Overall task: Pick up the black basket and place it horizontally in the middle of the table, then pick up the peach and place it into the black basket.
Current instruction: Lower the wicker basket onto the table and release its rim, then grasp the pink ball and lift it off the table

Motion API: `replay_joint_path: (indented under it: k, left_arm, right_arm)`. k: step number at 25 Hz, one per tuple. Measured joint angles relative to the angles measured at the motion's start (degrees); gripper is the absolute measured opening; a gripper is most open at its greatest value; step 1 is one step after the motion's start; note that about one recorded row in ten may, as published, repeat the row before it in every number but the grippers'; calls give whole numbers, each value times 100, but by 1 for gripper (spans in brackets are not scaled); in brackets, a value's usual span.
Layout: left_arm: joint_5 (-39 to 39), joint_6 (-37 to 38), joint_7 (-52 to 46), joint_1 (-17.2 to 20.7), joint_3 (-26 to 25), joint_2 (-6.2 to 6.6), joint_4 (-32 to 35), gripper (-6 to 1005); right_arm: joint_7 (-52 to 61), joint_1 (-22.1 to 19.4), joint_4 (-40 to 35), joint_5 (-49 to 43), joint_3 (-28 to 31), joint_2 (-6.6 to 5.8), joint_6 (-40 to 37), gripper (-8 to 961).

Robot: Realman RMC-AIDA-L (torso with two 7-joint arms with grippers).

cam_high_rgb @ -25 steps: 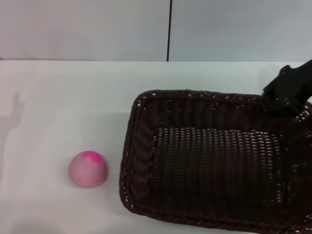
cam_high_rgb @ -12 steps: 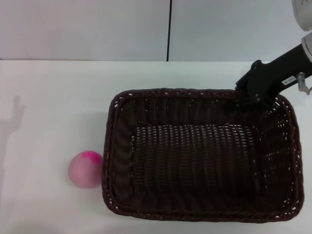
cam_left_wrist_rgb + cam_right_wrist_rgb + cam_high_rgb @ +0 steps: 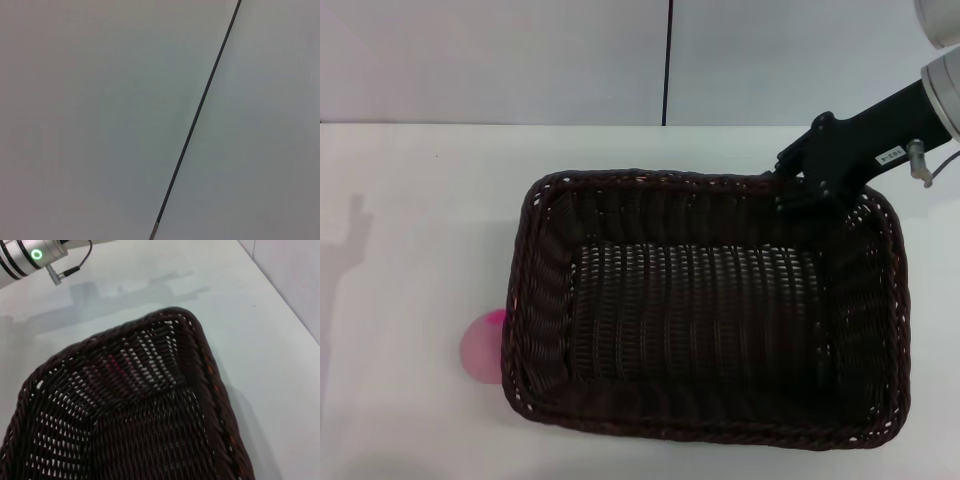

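The black basket (image 3: 535, 300) lies lengthwise across the middle and right of the white table (image 3: 420, 200), open side up and empty. My right gripper (image 3: 807, 192) is shut on its far rim near the right corner. The peach (image 3: 478, 346) sits at the basket's near left corner, with about half of it showing beside the basket's left wall. In the right wrist view the basket's rim (image 3: 200, 342) and woven inside fill the lower left of the picture, and a pink glint (image 3: 114, 362) shows through the weave. My left gripper is out of view.
A pale wall with a dark vertical seam (image 3: 668, 60) stands behind the table. The left wrist view shows only that wall and seam (image 3: 195, 120). Bare tabletop lies left of the basket. Part of a silver arm with a green light (image 3: 35, 254) shows in the right wrist view.
My right gripper has moved left with the basket in it. The basket's left wall now covers about half of the peach, which has not moved.
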Motion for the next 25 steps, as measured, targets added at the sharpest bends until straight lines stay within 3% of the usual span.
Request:
replay_joint_path:
  k: [5,8,12,16,22,25]
  left_arm:
    - [-1,-12,0,-9,3,1,3,805]
    - [1,-15,0,-24,104,1,35,805]
    - [158,-14,-13,-34,377,23,140,805]
    - [409,-12,-194,-35,543,34,372,805]
    - [1432,-36,-1942,-8,954,71,1915,804]
    - [1785,-37,-2607,9,1225,121,2537,803]
  right_arm:
    - [-33,-92,-73,80,159,0,147,297]
    - [-318,-266,-171,263,607,14,382,354]
    - [-1134,-759,-157,1251,1346,26,788,433]
    - [-1845,-1465,-12,2726,1715,74,944,495]
    - [-2474,-2606,321,4791,1935,323,928,495]
    - [-2923,-3097,1004,5737,2271,429,729,495]
